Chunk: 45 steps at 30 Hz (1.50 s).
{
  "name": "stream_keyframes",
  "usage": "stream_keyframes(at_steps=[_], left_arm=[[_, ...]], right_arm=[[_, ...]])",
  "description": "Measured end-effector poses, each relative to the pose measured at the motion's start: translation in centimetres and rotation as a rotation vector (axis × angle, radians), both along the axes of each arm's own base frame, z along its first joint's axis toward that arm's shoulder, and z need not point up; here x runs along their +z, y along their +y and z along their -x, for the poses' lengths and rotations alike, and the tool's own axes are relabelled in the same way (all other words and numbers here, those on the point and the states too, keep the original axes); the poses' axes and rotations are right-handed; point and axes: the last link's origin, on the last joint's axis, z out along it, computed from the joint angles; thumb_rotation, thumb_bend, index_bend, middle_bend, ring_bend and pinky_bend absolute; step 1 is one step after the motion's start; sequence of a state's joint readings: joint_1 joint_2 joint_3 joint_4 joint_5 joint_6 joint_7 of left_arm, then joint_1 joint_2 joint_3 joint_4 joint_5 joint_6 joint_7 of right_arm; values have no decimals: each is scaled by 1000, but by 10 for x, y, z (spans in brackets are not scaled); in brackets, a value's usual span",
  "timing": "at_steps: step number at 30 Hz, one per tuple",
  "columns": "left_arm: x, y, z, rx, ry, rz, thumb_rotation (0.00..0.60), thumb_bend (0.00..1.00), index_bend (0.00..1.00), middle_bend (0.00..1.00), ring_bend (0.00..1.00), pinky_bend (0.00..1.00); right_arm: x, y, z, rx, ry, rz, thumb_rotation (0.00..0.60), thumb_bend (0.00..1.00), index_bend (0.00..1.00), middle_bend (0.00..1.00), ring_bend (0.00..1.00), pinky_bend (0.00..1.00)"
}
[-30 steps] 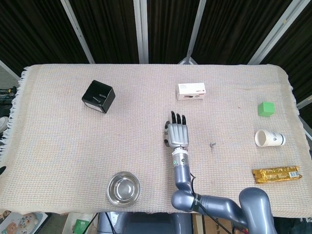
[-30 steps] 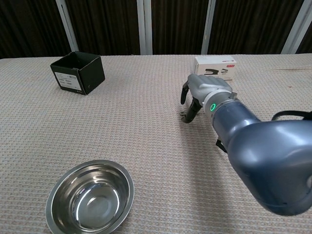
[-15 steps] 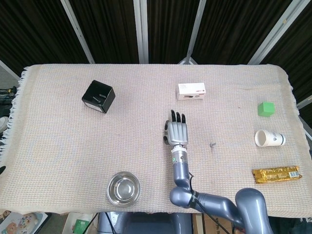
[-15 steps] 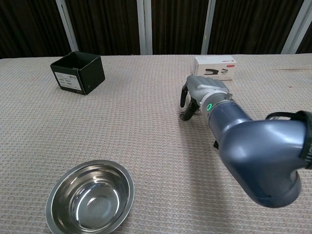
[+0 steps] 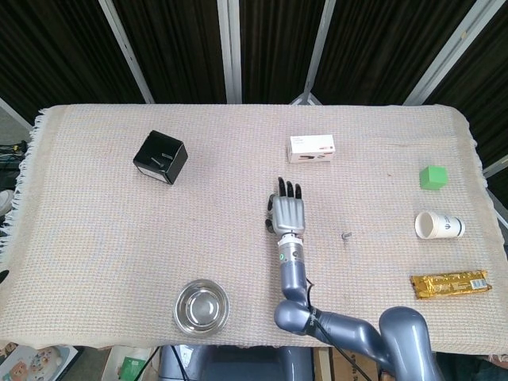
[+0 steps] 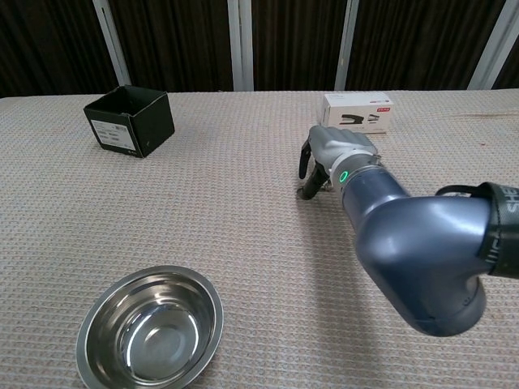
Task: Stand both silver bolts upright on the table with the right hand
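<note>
Your right hand [image 5: 288, 213] sits mid-frame, fingers curled down; grip unclear. 1 small bolt [image 5: 346, 236] stands right of it. No legible writing.

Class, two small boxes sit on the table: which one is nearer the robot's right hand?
The white box, just beyond the right hand. The black box sits far off to the left.

right hand [image 5: 287, 214] palm down, fingers curled

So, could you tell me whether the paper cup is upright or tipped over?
Tipped over: the paper cup lies on its side on the table, its open mouth facing left in the head view.
</note>
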<state>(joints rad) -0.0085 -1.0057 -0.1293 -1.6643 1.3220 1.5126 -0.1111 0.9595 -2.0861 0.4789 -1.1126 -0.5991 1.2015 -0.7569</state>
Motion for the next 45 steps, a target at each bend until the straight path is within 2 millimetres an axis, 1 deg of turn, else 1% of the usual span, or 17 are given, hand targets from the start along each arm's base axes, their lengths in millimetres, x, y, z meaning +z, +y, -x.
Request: stream_keyframes(at_steps=[9, 25, 38, 45], left_arm=[[0, 0, 0, -1, -2, 0, 600, 66, 205, 130, 19, 30], [0, 0, 0, 2, 2, 0, 600, 65, 205, 130, 19, 30], [1, 0, 0, 1, 2, -1, 600, 65, 205, 130, 19, 30], [0, 0, 0, 0, 3, -1, 600, 65, 205, 130, 19, 30]], right_arm=[[-5, 0, 0, -2, -1, -7, 600, 320, 540, 5, 42, 5], [-4, -5, 8, -21, 8, -1, 600, 330, 549, 4, 43, 5], [-4, -6, 10, -26, 15, -9, 600, 345, 598, 4, 48, 11], [-5, -6, 11, -28, 12, -13, 600, 348, 605, 4, 49, 11]])
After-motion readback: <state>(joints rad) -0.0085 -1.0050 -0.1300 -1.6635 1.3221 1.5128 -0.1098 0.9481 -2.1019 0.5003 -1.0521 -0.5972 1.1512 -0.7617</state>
